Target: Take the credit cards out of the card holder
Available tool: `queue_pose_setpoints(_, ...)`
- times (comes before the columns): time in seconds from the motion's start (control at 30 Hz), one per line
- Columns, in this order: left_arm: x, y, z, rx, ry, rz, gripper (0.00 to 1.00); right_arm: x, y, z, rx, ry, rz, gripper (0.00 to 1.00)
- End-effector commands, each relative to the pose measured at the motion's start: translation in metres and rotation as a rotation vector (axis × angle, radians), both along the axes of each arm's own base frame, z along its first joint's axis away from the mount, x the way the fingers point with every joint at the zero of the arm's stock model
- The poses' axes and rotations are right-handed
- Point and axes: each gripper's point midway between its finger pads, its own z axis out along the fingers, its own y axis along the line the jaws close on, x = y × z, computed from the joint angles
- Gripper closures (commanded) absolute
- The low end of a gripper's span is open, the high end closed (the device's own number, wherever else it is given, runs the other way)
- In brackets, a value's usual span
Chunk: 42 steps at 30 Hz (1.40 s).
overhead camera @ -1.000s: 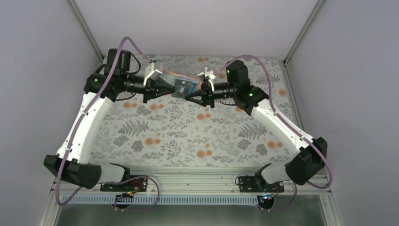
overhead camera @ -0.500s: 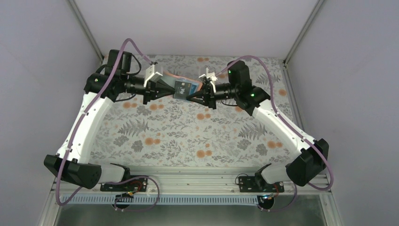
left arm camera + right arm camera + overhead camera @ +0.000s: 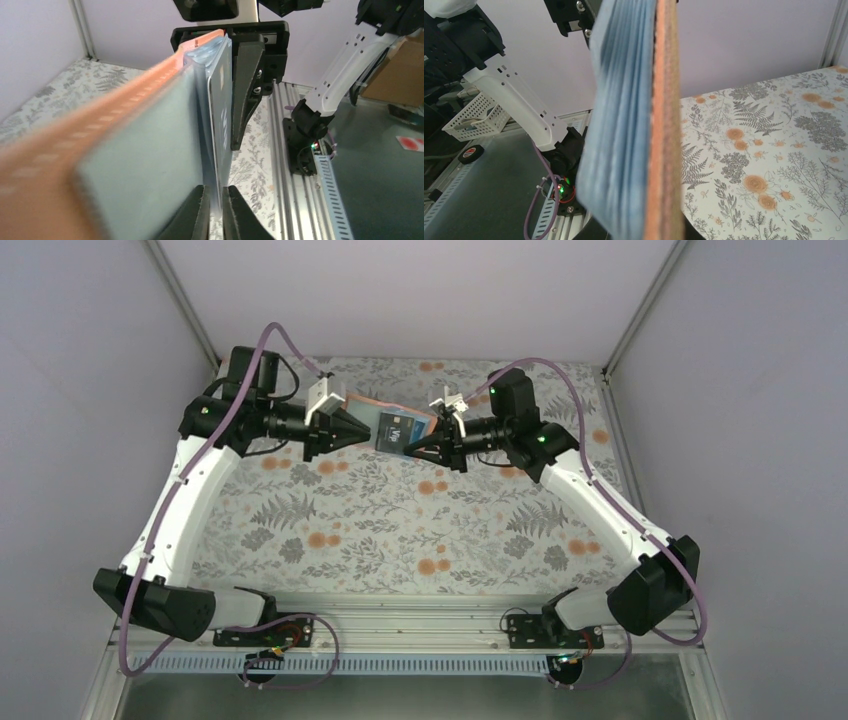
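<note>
The card holder [image 3: 368, 402] hangs in the air over the far middle of the table, tan rim up and light blue inside. My left gripper [image 3: 360, 430] is shut on its left end; in the left wrist view the gripper [image 3: 218, 212] pinches a thin pale-blue edge of the holder [image 3: 145, 165]. A black credit card [image 3: 398, 429] with pale markings lies across the holder's middle. My right gripper [image 3: 410, 446] is shut at that card's lower right corner. The holder [image 3: 624, 125] fills the right wrist view and hides my right gripper's jaws. Other credit cards are hidden.
A floral cloth [image 3: 400, 530] covers the table, with grey walls close on both sides. An aluminium rail [image 3: 420, 625] with the arm bases runs along the near edge. A white basket [image 3: 474, 117] and a cardboard box [image 3: 395, 70] sit off the table.
My right gripper closed from partly open and shifted slightly right. The black card moved right with it. The left arm stayed put.
</note>
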Motion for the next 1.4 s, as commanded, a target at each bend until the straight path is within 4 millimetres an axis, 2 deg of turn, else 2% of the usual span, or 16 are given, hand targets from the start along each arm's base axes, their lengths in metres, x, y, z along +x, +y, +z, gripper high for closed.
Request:
queue_pose_setpoints(0.0, -0.003, -0.011, -0.001, -0.02, -0.015, -0.047, 0.85, -0.004, 0.0, 0.013, 0.036, -0.029, 0.035, 0.91)
queue_pose_setpoints(0.1, -0.005, -0.022, 0.002, -0.019, -0.014, -0.072, 0.71, -0.004, 0.002, 0.011, 0.034, -0.012, 0.046, 0.9)
queue_pose_setpoints(0.2, 0.005, -0.023, 0.008, -0.009, -0.037, -0.039, 0.7, -0.007, 0.003, 0.011, 0.039, -0.011, 0.062, 0.9)
queue_pose_setpoints(0.27, 0.003, -0.024, 0.012, -0.018, -0.057, -0.048, 0.7, -0.01, 0.003, 0.011, 0.042, -0.014, 0.074, 0.9)
queue_pose_setpoints(0.33, 0.001, -0.025, 0.014, -0.035, -0.051, -0.061, 0.75, -0.011, 0.003, 0.01, 0.039, -0.016, 0.077, 0.9)
queue_pose_setpoints(0.43, -0.002, -0.026, 0.016, -0.053, -0.033, -0.085, 0.95, -0.011, 0.003, 0.008, 0.035, -0.015, 0.077, 0.9)
queue_pose_setpoints(0.47, -0.004, -0.026, 0.017, -0.059, -0.032, -0.095, 0.97, -0.011, 0.003, 0.008, 0.033, -0.016, 0.076, 0.9)
queue_pose_setpoints(0.53, -0.011, -0.026, 0.019, -0.072, -0.029, -0.124, 0.98, -0.012, 0.003, 0.007, 0.033, -0.019, 0.077, 0.88)
queue_pose_setpoints(0.67, -0.021, -0.023, 0.026, -0.095, -0.033, -0.154, 0.98, -0.013, -0.002, 0.01, 0.039, -0.048, 0.059, 0.68)
queue_pose_setpoints(0.73, -0.02, -0.02, 0.026, -0.09, -0.042, -0.14, 0.98, -0.014, -0.006, 0.011, 0.045, -0.058, 0.052, 0.63)
queue_pose_setpoints(1.07, -0.005, -0.015, 0.007, -0.036, -0.027, -0.068, 0.98, -0.009, -0.015, 0.021, 0.059, -0.058, 0.017, 0.58)
queue_pose_setpoints(1.17, -0.006, -0.017, 0.006, -0.047, -0.014, -0.079, 0.98, -0.006, -0.01, 0.026, 0.09, -0.019, 0.028, 0.64)
queue_pose_setpoints(1.37, -0.009, -0.015, 0.004, -0.044, -0.013, -0.077, 0.98, -0.003, -0.008, 0.03, 0.105, -0.021, 0.027, 0.95)
